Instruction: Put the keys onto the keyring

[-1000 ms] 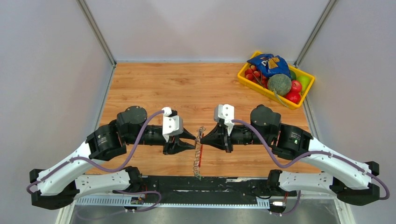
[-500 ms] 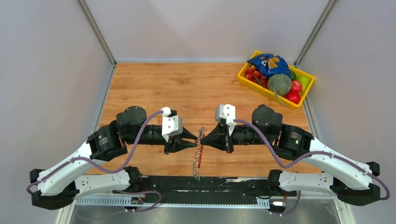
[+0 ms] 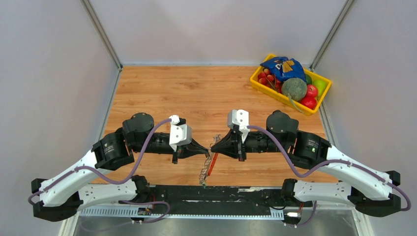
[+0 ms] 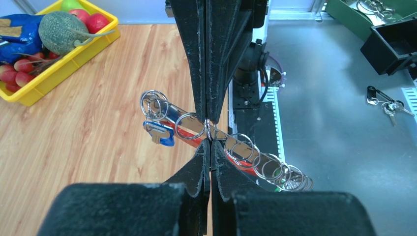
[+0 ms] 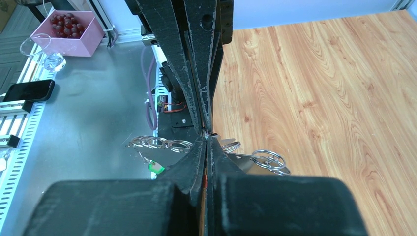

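Observation:
The keyring (image 3: 208, 166) is a long grey strap with a red strip and several silver rings, held up off the wood between my two grippers. My left gripper (image 3: 207, 153) is shut on one silver ring (image 4: 209, 129) near the strap's middle. My right gripper (image 3: 213, 147) comes from the opposite side, tip to tip with the left, and is shut on the keyring at that same spot (image 5: 206, 140). A blue-headed key (image 4: 160, 133) hangs by the rings at the strap's far end. The green tip (image 5: 156, 167) dangles over the metal bench.
A yellow bin (image 3: 255, 84) with fruit and a blue bag stands at the back right corner. Off the near table edge, the metal bench holds a loose bunch of keys (image 4: 388, 105), a black box (image 4: 393, 44), a pink box of berries (image 5: 69, 32) and a phone (image 5: 27, 91).
My left gripper has gone from open to shut on the ring. The strap's lower end has swung a little to the left. The right gripper stays shut in place.

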Motion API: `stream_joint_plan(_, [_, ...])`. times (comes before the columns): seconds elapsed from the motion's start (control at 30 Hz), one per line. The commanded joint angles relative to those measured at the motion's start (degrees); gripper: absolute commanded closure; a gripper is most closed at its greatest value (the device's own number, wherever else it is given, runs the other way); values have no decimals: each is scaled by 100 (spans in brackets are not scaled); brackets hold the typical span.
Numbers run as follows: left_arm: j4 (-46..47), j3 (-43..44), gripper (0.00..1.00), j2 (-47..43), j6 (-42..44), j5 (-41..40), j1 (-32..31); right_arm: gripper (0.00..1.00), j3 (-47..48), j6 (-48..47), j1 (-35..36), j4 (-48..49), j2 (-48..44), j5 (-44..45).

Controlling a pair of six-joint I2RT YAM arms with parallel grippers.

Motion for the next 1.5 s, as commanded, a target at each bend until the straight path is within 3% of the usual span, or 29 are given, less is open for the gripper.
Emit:
stream_joint_plan(0.0, [233, -20, 99, -56, 120, 163, -4, 100, 72, 118, 25, 543, -162, -60])
stream_joint_plan(0.47, [541, -180, 99, -146, -185, 283, -3, 100, -510, 438, 24, 1625, -570, 243])
stream_joint_plan(0.5, [565, -195, 99, -158, -204, 295, -3, 100, -555, 441, 35, 1700, -594, 569])
stream_joint_plan(0.57, [637, -234, 99, -168, -243, 323, -3, 100, -633, 451, 41, 1829, -621, 269])
stream_joint_plan(1.07, [854, -278, 98, -159, -357, 358, -6, 100, -932, 525, 136, 2421, -807, 563])
stream_joint_plan(1.3, [1172, -320, 88, -158, -461, 438, -4, 100, -1433, 477, 281, 3187, -904, 748])
stream_joint_plan(1.47, [1326, -336, 76, -135, -623, 546, -3, 100, -1600, 453, 361, 3496, -946, 825])
